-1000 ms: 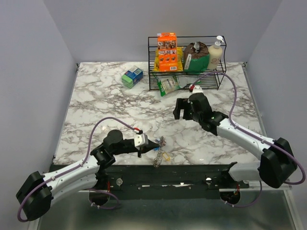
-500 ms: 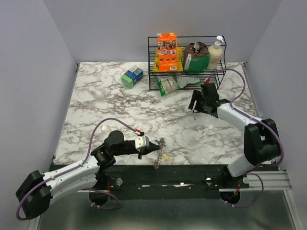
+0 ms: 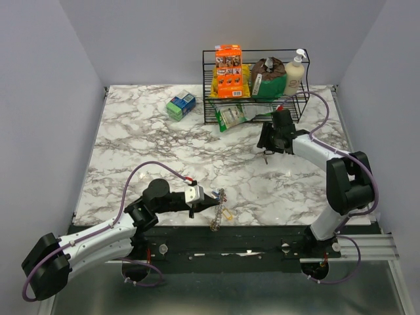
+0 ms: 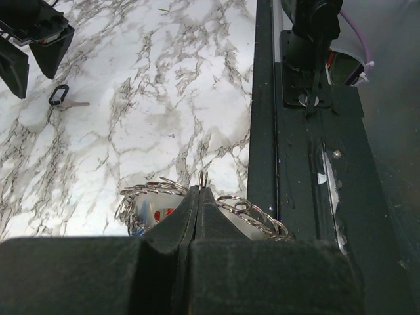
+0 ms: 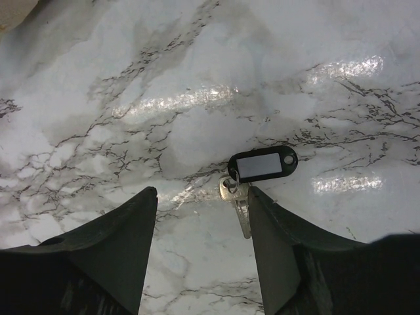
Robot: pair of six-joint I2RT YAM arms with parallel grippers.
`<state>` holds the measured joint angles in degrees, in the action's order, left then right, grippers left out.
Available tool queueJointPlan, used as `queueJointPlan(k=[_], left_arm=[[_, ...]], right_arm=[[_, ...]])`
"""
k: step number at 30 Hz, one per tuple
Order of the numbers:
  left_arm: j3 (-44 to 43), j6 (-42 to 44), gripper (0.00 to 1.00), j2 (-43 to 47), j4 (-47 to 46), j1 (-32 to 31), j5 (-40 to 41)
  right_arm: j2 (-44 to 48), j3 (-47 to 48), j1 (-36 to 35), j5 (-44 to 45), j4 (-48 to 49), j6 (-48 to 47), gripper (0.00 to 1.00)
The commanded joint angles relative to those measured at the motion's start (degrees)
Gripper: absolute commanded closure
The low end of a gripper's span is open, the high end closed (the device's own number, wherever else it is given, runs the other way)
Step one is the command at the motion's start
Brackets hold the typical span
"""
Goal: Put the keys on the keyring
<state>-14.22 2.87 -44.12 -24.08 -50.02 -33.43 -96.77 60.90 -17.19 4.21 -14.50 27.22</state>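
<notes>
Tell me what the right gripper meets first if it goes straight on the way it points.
The right gripper points down at the marble table. The black-tagged key lies ahead, beside one finger's inner edge, so it would probably meet that key or the tabletop next to it; depth unclear.

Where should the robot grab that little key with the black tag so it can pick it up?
Probably the black tag, pinched across its long edges from straight above. It looks thicker than the key blade, which lies flat on the marble table. The open right gripper would need to shift toward it.
</notes>
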Motion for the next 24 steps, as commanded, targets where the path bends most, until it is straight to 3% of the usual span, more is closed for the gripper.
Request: queueJointPlan(k=[1, 2, 10, 14, 24], left_arm=[[-0.28, -0.68, 1.0, 0.0, -2.99, -0.43, -0.85], [-0.28, -0.59, 1.0, 0.08, -3.08, -0.34, -0.93], [-0.28, -0.41, 1.0, 0.0, -3.26, -0.43, -1.46], [-0.2, -0.76, 1.0, 0.0, -3.35, -0.34, -1.46], [-0.02, -0.94, 1.0, -0.44, -4.14, -0.43, -2.17]], right_arm=[[-1.4, 1.94, -0.04, 0.62, -2.72, -0.06, 0.36], [-1.49, 1.94, 0.05, 0.63, -2.64, -0.06, 0.43], [-4.39, 2.9, 0.14, 0.8, -2.99, -0.24, 0.44], [-5.27, 3.08, 0.49, -0.07, -2.99, -0.24, 0.65], [-5.27, 2.64, 1.81, -0.25, -2.99, -0.42, 0.65]])
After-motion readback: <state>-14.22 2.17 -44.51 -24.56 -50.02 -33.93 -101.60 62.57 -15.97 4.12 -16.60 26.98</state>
